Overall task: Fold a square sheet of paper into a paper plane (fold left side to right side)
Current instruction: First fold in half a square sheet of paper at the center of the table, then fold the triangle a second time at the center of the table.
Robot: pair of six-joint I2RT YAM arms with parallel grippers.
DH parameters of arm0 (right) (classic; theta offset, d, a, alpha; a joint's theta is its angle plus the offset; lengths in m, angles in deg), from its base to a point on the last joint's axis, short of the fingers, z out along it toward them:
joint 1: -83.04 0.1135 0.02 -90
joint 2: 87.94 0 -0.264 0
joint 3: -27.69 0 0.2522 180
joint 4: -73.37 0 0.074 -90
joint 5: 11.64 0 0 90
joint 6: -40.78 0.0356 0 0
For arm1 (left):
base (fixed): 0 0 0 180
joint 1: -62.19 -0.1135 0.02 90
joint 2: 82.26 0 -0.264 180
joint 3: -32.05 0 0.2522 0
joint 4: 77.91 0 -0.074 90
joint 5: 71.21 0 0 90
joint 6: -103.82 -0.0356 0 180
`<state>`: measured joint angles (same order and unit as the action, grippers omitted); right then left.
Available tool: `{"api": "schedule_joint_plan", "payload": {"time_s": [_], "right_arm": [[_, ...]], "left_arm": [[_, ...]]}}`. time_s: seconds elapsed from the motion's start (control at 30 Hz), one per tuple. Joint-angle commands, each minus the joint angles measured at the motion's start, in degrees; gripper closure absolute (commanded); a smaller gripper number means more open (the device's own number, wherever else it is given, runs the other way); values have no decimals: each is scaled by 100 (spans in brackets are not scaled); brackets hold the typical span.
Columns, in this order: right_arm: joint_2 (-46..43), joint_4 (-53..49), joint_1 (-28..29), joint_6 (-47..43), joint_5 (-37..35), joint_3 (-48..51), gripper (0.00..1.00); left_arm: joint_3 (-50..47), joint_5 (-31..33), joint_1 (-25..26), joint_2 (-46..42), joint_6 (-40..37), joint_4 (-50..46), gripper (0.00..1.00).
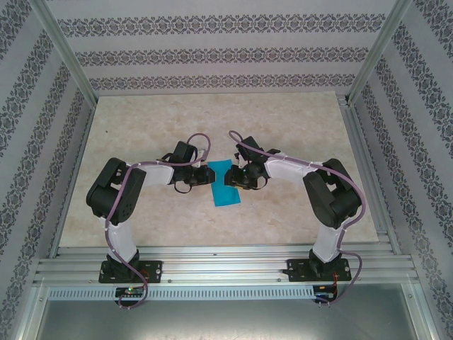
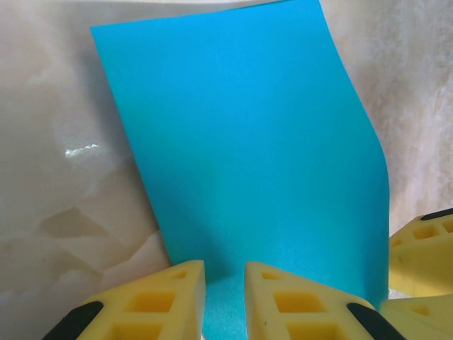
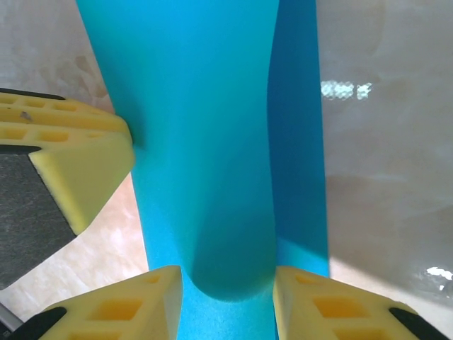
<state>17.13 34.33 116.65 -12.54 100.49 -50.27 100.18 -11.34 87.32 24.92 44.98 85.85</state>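
Left pincer (image 2: 225, 273): narrow gap, seemingly pressing paper (image 2: 241, 142) | right pincer (image 3: 226, 275): wider, straddling it

Cyan-blue square sheet of paper (image 1: 226, 190): upper sides covered by left gripper (image 1: 201, 177) and right gripper (image 1: 238, 177); grip too small to tell. Wrist views: its near end cut off at bottom edge between yellow fingers (image 2: 170, 301).

From my remote desk, I see a pale marbled tabletop (image 1: 212, 120), floral-striped wallpapered walls (image 1: 212, 53) along its far, left and right edges, aluminium rails (image 1: 226, 258) lining its near edge.
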Motion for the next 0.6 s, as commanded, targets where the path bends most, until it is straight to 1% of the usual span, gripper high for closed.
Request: {"api": "schedule_joint_plan", "payload": {"time_s": [0.0, 0.1, 0.33, 0.43, 0.57], "right_arm": [[-83, 246, -52, 128, 176, 87, 60], [-10, 453, -136, 150, 303, 106, 59], [177, 950, -350, 85, 713, 71, 52], [231, 1043, -372, 71, 914, 23, 51], [294, 918, -381, 151, 1025, 69, 53]], "left_arm": [[-128, 139, -6, 163, -145, -151, 76], [-119, 130, -5, 161, -154, -165, 76], [-119, 122, 4, 180, -143, -151, 76], [-117, 122, 3, 170, -145, -147, 76], [-149, 113, 11, 97, -143, -104, 76]]}}
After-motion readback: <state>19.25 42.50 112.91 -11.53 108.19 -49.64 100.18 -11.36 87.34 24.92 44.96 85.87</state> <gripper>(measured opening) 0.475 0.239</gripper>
